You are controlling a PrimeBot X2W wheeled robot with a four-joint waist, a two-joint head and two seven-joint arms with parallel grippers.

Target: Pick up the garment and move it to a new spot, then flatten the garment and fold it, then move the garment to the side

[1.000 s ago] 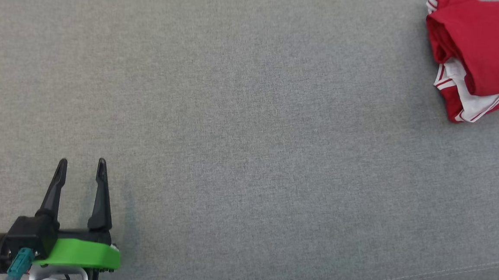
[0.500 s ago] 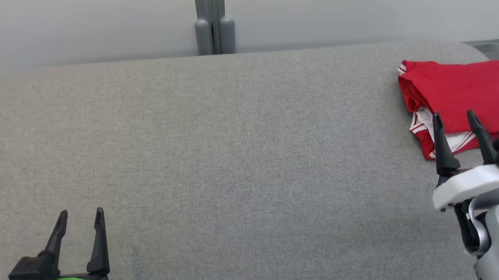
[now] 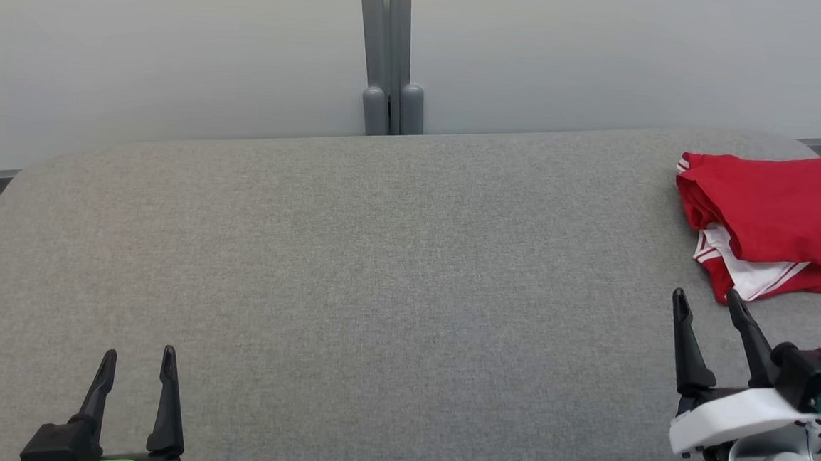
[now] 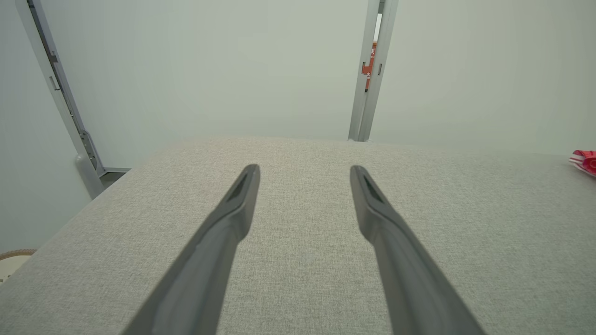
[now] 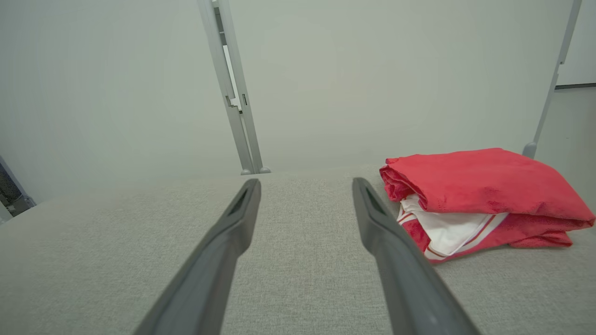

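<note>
The big grey counter [image 3: 409, 259] has the red and white garment [image 3: 775, 210] folded at its far right end. It looks soft, light and floppy, so grab its thick folded edge. The right tool [image 3: 706, 294], at the counter's near right, is spread wide and holds nothing. The left tool [image 3: 140, 351], near left, is too. The right wrist view shows the layers side-on; the head view shows the flat top.

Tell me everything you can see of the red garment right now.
The red garment is folded into a compact, roughly rectangular bundle of soft, matte fabric. Its top layer is plain red; at the near left edge inner layers peek out, white with thin red stripes. It lies at the far right of the grey upholstered surface, with nothing resting on it. The open right gripper hangs just short of it, apparently not touching.
</note>
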